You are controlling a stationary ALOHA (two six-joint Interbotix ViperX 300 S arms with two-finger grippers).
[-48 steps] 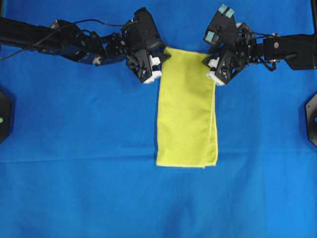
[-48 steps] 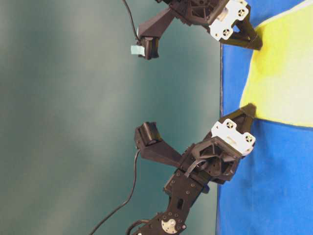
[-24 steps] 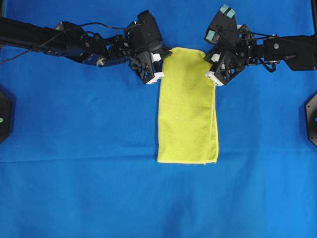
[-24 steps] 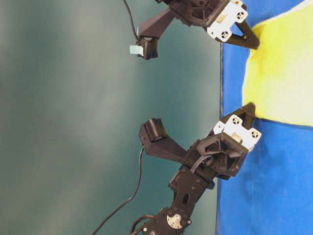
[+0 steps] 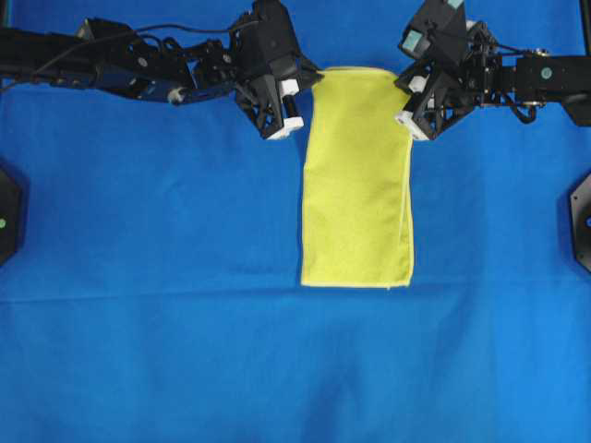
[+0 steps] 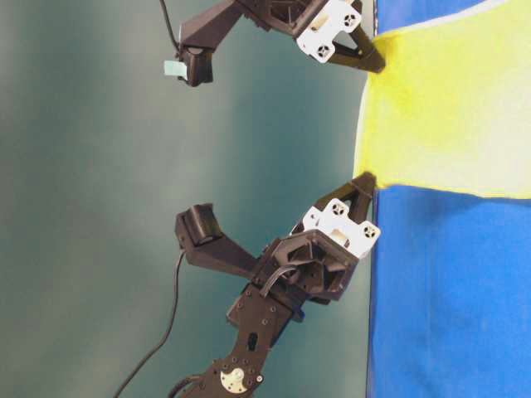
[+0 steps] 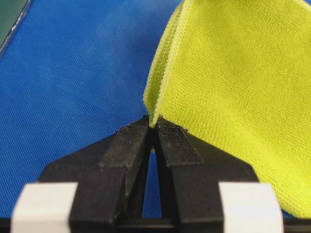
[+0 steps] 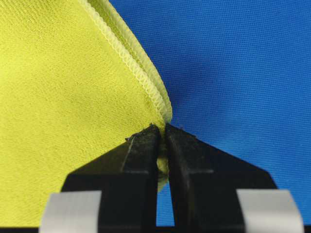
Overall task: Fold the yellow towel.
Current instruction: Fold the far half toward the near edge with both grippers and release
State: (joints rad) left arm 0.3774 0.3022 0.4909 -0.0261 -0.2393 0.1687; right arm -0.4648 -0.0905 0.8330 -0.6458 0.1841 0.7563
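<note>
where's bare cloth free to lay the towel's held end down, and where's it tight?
Free: the wide blue cloth below the yellow towel, plus the open stretches left and right of its long edges. Tight: the top strip, where the left gripper and right gripper pinch the towel's upper corners, with both arms running out along that edge.
</note>
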